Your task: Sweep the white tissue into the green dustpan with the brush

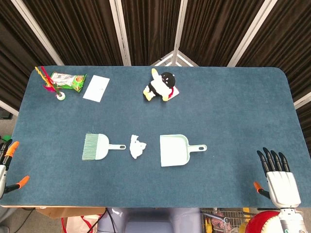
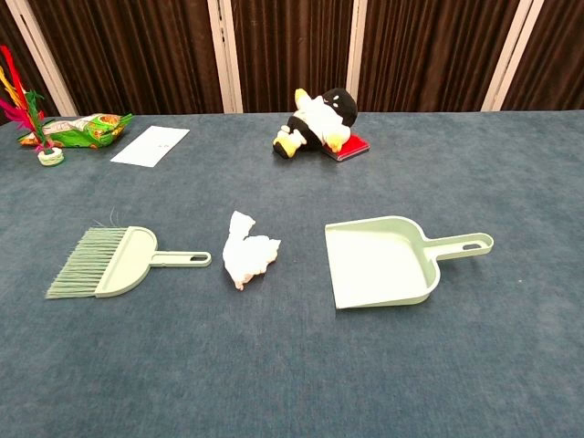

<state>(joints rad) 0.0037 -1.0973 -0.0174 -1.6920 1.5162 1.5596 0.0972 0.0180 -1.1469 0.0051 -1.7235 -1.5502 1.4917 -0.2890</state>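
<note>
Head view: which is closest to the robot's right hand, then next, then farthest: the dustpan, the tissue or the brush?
From the right hand, at the table's right edge:
1. Green dustpan, just right of centre.
2. White tissue, in the middle.
3. Brush, farthest left.

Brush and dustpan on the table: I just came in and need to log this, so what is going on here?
Nothing is being handled yet. The brush, the white tissue and the green dustpan lie in a row on the blue table, tissue in the middle, apart from both. The dustpan's open edge faces the tissue. The right hand hovers above the table's near right corner, fingers extended, holding nothing. The left hand barely shows at the left edge; it is open and empty. Sweeping has not started.
</note>
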